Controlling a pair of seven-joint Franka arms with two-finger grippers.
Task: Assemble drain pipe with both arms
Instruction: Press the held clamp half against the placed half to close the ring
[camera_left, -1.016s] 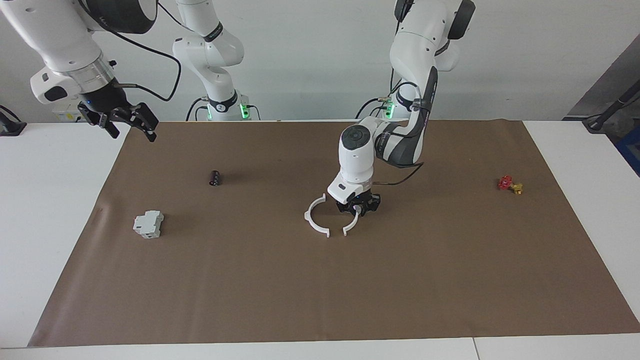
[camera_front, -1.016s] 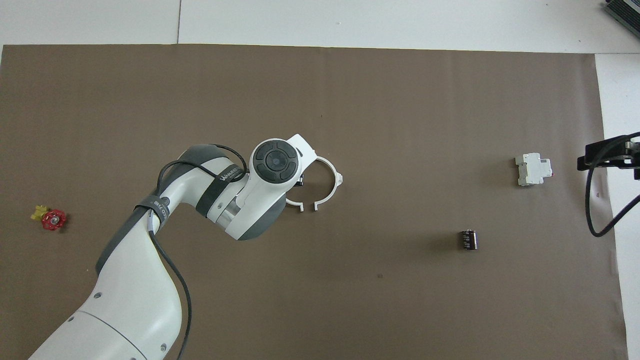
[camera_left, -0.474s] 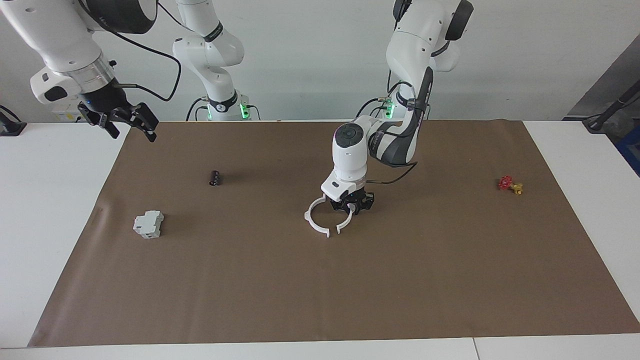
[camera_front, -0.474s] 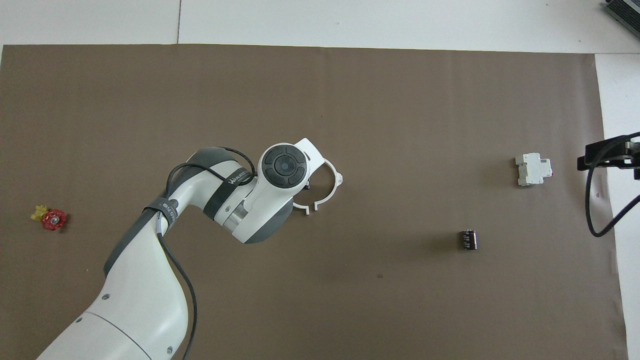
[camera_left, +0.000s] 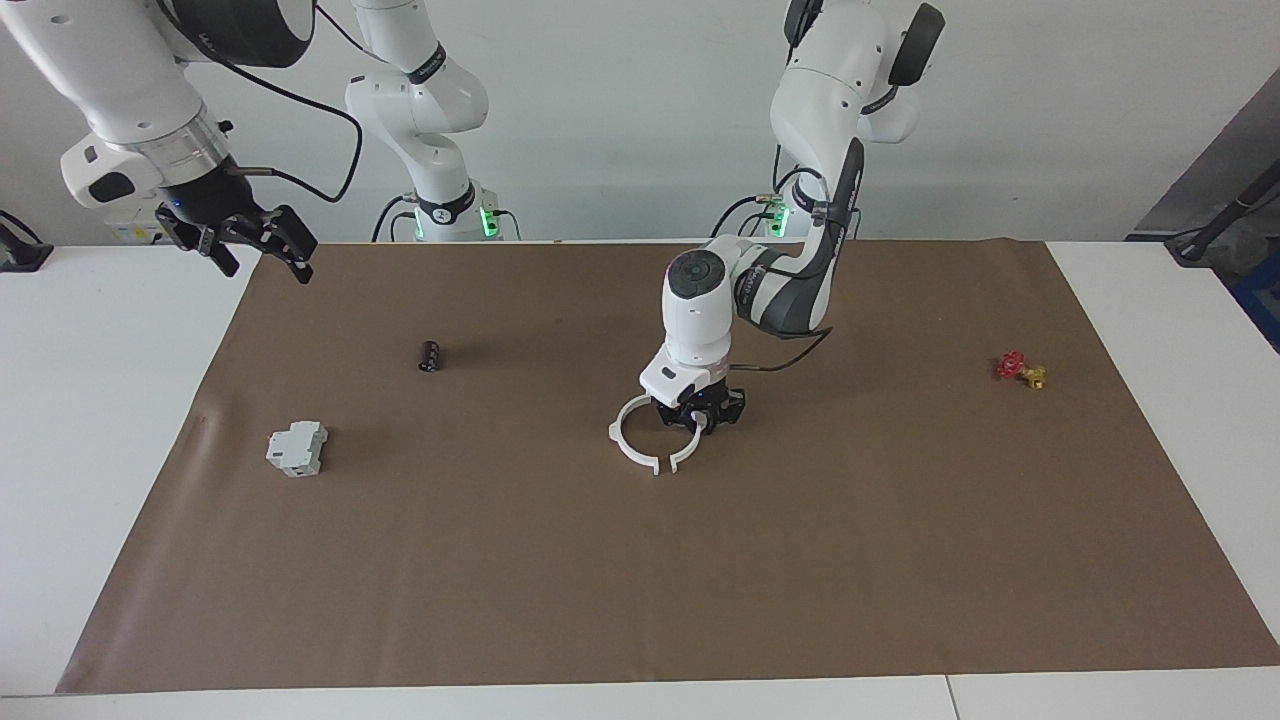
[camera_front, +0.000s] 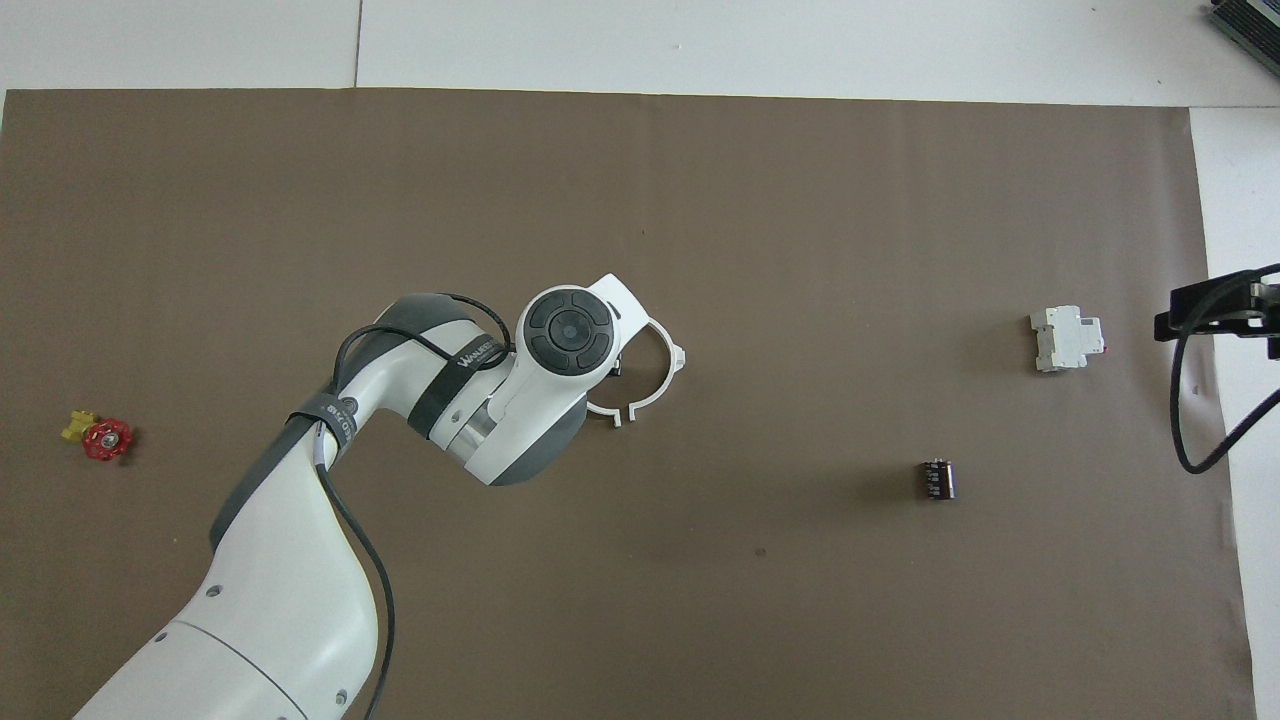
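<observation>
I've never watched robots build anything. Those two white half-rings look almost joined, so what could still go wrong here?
A small gap shows between the tabs of the free half-ring and the half-ring that the shut left gripper holds. Nothing steadies the free one, so a push may slide it. The open right gripper waits over the mat's edge.

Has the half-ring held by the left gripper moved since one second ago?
Yes. The held half-ring has slid toward the resting half-ring, which stayed put; the gap between their tabs has nearly closed.

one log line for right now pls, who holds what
left gripper: shut on half-ring, beside other half-ring, small gap | right gripper: open, waiting over table edge
</observation>
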